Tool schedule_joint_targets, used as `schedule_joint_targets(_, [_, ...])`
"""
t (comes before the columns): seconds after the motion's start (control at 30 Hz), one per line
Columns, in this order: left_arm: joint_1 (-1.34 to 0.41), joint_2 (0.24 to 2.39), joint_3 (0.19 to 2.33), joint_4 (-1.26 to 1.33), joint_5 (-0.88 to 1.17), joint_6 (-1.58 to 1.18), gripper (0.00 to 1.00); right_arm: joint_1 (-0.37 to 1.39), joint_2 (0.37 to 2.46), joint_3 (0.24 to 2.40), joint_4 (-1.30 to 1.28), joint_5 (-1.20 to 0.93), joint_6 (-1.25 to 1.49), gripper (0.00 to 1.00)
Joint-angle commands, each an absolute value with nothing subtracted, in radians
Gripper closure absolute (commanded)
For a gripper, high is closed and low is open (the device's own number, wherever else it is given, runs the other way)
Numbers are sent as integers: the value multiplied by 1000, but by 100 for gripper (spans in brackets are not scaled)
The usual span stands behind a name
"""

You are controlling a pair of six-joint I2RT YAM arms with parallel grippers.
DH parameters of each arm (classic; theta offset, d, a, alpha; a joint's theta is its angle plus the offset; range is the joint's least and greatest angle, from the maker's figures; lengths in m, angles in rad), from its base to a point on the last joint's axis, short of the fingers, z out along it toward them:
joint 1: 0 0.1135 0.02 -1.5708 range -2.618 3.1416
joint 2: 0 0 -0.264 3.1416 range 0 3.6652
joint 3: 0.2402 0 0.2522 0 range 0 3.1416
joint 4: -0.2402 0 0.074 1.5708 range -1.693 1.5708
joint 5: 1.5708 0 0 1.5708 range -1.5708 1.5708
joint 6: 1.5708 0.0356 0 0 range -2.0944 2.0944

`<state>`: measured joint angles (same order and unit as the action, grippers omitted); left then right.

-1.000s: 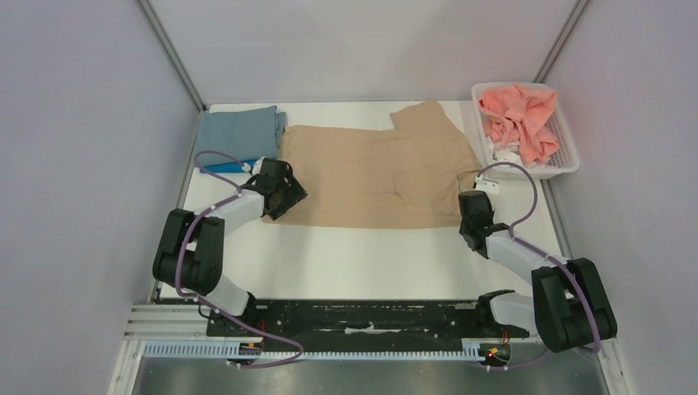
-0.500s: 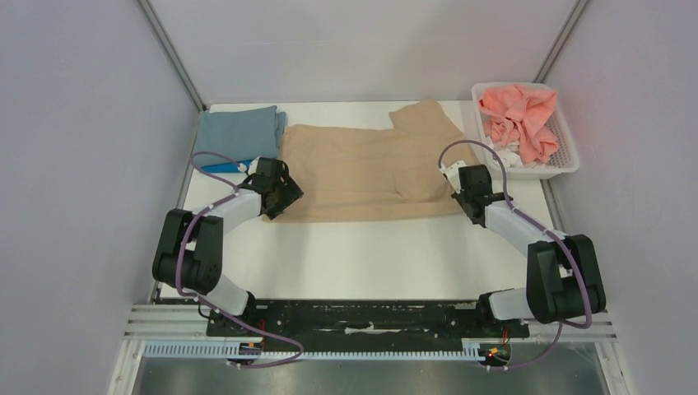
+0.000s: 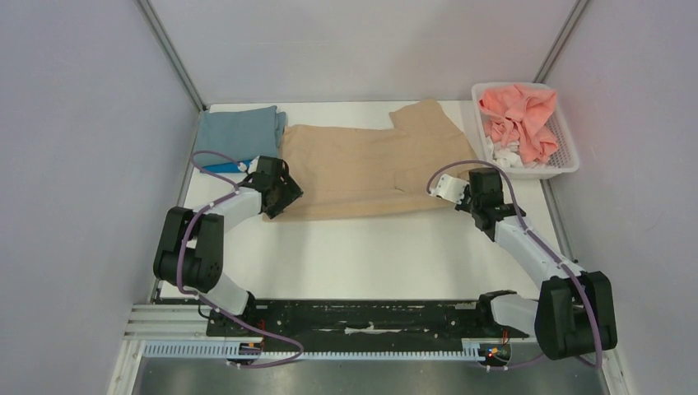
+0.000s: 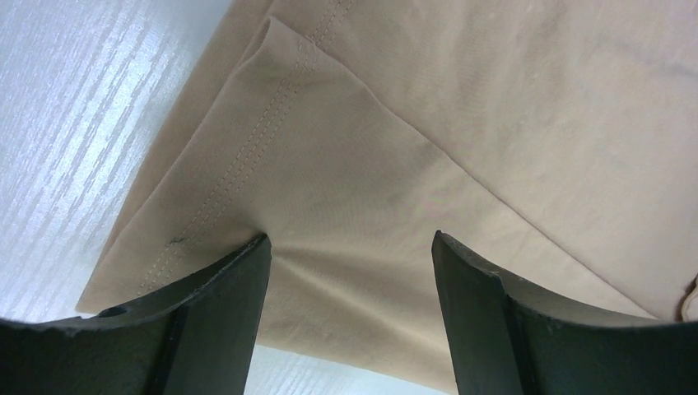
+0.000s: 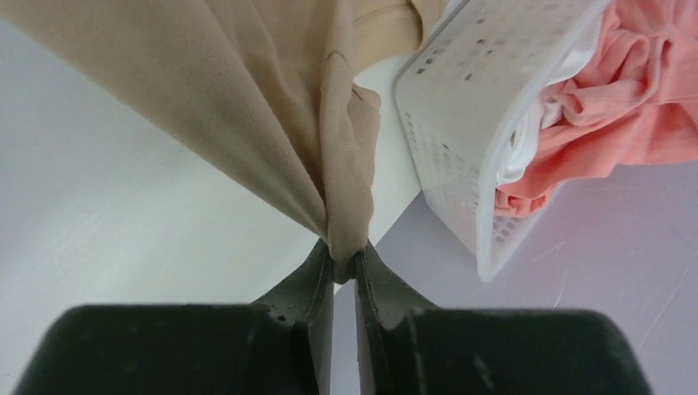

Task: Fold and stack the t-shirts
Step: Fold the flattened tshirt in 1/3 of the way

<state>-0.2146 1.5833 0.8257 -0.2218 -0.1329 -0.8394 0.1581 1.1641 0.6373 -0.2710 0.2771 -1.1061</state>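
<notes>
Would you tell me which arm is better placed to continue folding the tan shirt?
Right, probably. The right end effector is shut on a bunched edge of the tan t-shirt and can pull it across; the left end effector sits open over the hem corner, gripping nothing.

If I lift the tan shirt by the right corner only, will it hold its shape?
Probably not. The tan t-shirt gathers into pleats where the right end effector pinches it, so it looks floppy and light. Its folded layers at the open left end effector would likely slide apart unless that corner is gripped.
</notes>
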Motion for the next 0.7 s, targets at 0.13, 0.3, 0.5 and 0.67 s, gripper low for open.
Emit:
schedule_joint_targets(0.13, [-184, 1647, 813, -319, -229, -806, 21, 64, 1194, 625, -242, 613, -1228, 3])
schedule_joint_targets(0.3, [-184, 1626, 805, -316, -217, -805, 21, 70, 1119, 674, -203, 665, -1184, 2])
schedule_joint_targets(0.5, [-184, 1586, 779, -286, -177, -812, 21, 88, 995, 750, 56, 484, -552, 2])
schedule_joint_targets(0.67, [-186, 1591, 779, -279, -136, -808, 21, 64, 920, 693, 54, 253, -82, 2])
